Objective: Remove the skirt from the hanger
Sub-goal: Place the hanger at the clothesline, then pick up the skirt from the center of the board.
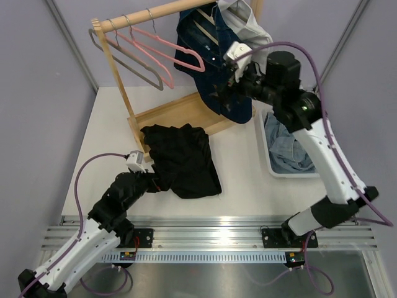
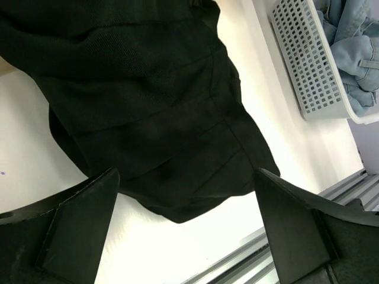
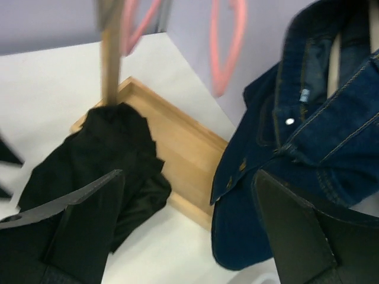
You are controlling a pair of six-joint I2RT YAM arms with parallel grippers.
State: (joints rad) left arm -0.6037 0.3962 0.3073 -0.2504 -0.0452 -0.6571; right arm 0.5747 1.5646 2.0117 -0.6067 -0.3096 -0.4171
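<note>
At the far right end of the wooden rack (image 1: 155, 13), the denim jacket (image 1: 208, 68) hangs collar up, hem low over the base board (image 1: 180, 112). Its hanger is mostly hidden by fabric, so how it is fixed cannot be told. Right gripper (image 1: 226, 81) sits just beside the jacket's right edge, fingers wide apart, holding nothing. Left gripper (image 1: 149, 180) is on the near side, over a black garment (image 1: 183, 158) lying on the table, fingers also wide and empty. Step in hand looks like the right arm's grasp. Best to close on the black garment on the table and leave the denim jacket hanging. Writing: a small pale tag (image 3: 304, 94) inside the jacket's neck opening, too blurred to read. No brand is legible.
</note>
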